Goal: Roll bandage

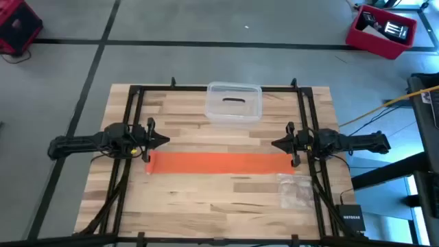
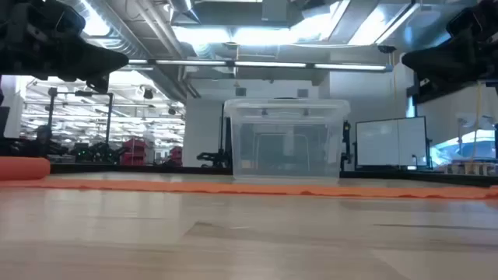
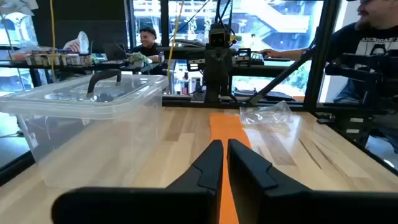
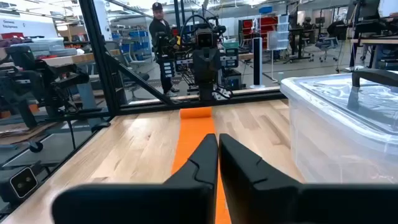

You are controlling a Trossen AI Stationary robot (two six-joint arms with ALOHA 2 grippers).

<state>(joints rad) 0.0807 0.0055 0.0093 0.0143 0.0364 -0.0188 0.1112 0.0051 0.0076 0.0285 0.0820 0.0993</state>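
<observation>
Rolling is hardly starting: the bandage [image 1: 219, 162] is lying flat on the surface [image 1: 206, 199]. Both arms' jaws are hovering clenched, empty; next, opening to pinch one end.

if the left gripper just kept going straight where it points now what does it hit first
Probably nothing nearby: the shut left gripper points along and above the flat orange bandage, clear of the plastic box. The right gripper, facing it, would come first.

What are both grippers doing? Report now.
Left gripper: shut, empty, above the bandage.
Right gripper: shut, empty, above its other end.
</observation>
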